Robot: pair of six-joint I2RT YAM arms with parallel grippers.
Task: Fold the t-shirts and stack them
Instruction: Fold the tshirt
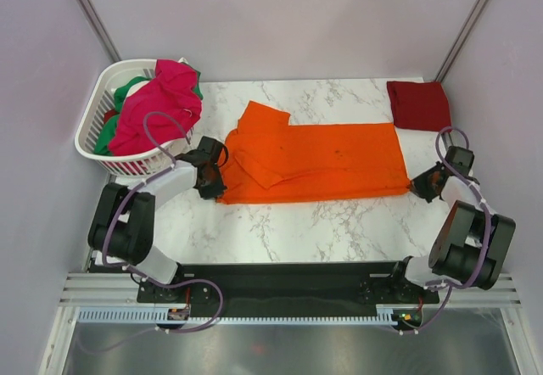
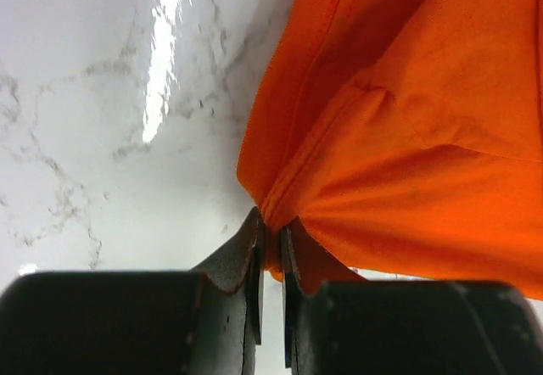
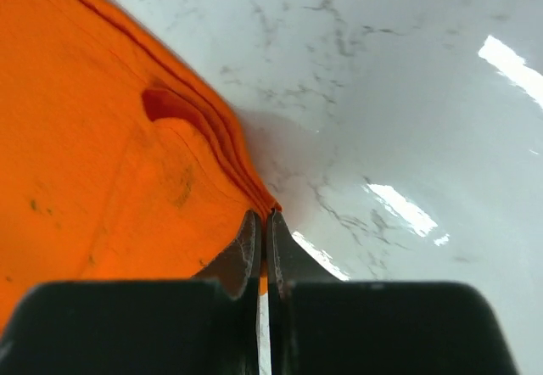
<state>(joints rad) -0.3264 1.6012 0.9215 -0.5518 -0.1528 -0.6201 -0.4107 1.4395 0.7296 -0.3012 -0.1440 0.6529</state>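
A bright orange t-shirt (image 1: 322,163) lies flat across the middle of the marble table, folded lengthwise into a long band with one sleeve flap on top at its left. My left gripper (image 1: 215,187) is shut on the shirt's near left corner (image 2: 273,222). At the near right corner (image 3: 268,212) my right gripper (image 1: 413,190) is shut on the layered edge. A dark red t-shirt (image 1: 418,105) lies folded at the far right of the table. A magenta-pink t-shirt (image 1: 157,103) and a green one (image 1: 127,92) are heaped in the basket.
A white slatted basket (image 1: 100,150) stands at the far left corner, just behind my left arm. Bare marble table (image 1: 288,231) runs between the orange shirt and the arm bases. Grey walls close in on both sides.
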